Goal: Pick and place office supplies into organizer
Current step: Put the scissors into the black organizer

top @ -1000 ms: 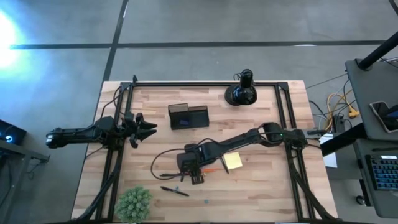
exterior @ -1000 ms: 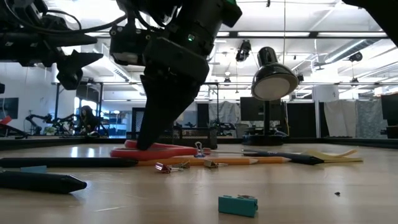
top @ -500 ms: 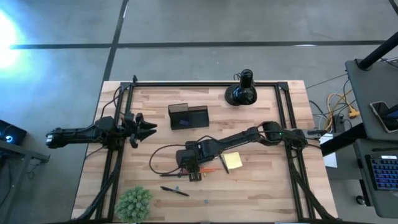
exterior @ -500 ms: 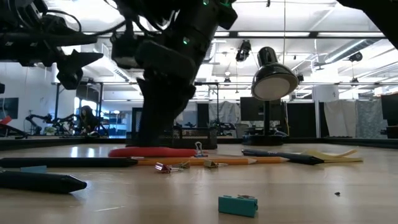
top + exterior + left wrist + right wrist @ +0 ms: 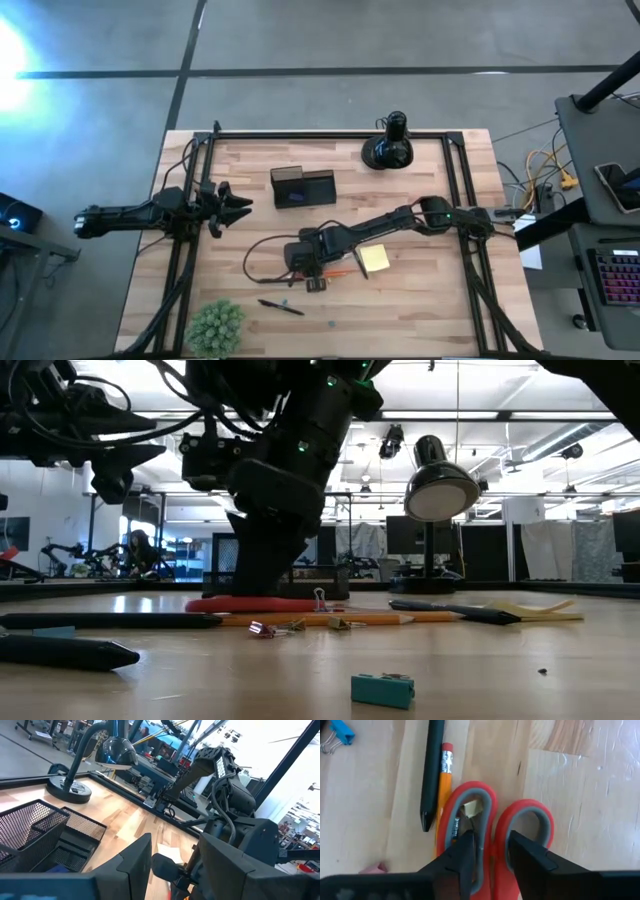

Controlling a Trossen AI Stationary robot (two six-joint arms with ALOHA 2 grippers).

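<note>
Down at the middle of the pale wooden surface (image 5: 420,300), the right tool (image 5: 487,851) sat low over the red-handled scissors (image 5: 520,827), its dark fingers spread, one finger over the opening of each glossy oval loop. An orange pencil (image 5: 444,785) and a thin black pen (image 5: 431,775) lay just beside the handles. Nearby lay a square yellow sticky-note pad (image 5: 375,259). The black mesh organizer (image 5: 303,187) stood apart. The left tool (image 5: 238,207) waited at the surface's left edge, fingers spread.
</note>
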